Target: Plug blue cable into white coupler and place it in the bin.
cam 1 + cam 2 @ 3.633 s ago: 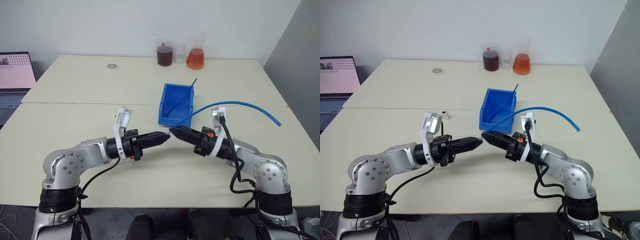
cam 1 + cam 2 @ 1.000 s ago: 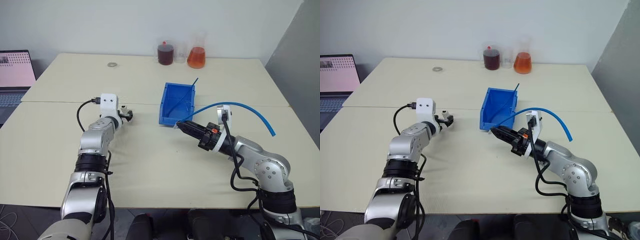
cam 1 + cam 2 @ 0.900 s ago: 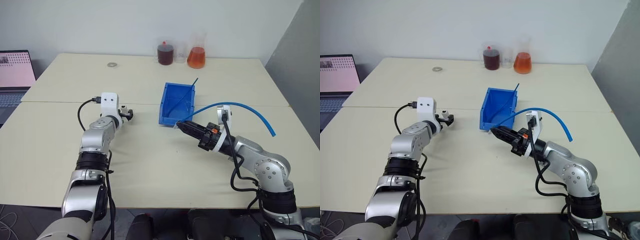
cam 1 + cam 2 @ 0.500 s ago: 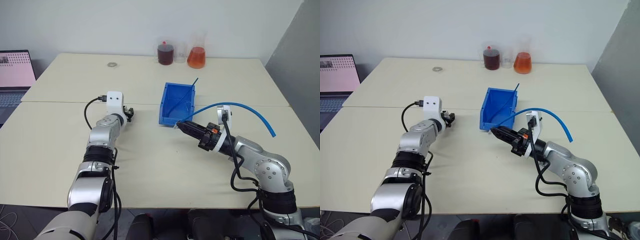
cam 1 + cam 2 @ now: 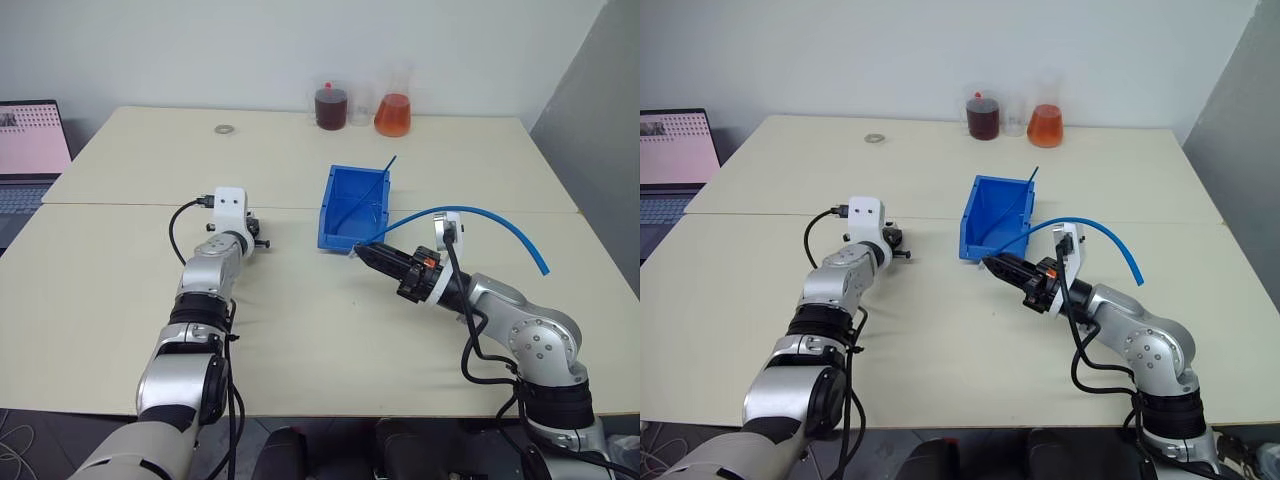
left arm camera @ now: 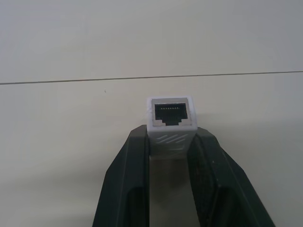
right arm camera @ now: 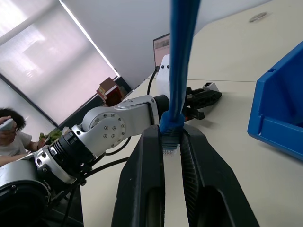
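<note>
Your left gripper (image 6: 171, 142) has its two black fingers pressed against the sides of the white coupler (image 6: 171, 118); you can see this in the left wrist view, where the coupler sits between the fingertips at the centre of the frame with its dark socket opening facing back toward the wrist camera. In the left eye view that same gripper lies left of centre, low over the cream table (image 5: 300, 330), just below the seam between the two tabletops.

Your right gripper (image 7: 171, 142) is clamped narrow on the plug end of the blue cable (image 7: 182, 56). In the right wrist view the cable rises from between the fingers straight up to the top edge of the frame. In the left eye view this gripper sits right of centre, its tips just below the middle of the bin's lower edge, and the cable arcs up and over to the right, its free end hanging toward the right edge of the frame.

The bin stands at the centre of the frame on the table, with a thin darker blue strand (image 5: 384, 168) leaning out of its upper right corner. The two grippers are well apart, the bin's left side between them.

At the top centre stand three glass vessels (image 5: 362, 106), two with dark red and orange liquid. A small metal ring (image 5: 222, 129) lies at upper left, and a laptop (image 5: 30, 150) shows at the left edge
</note>
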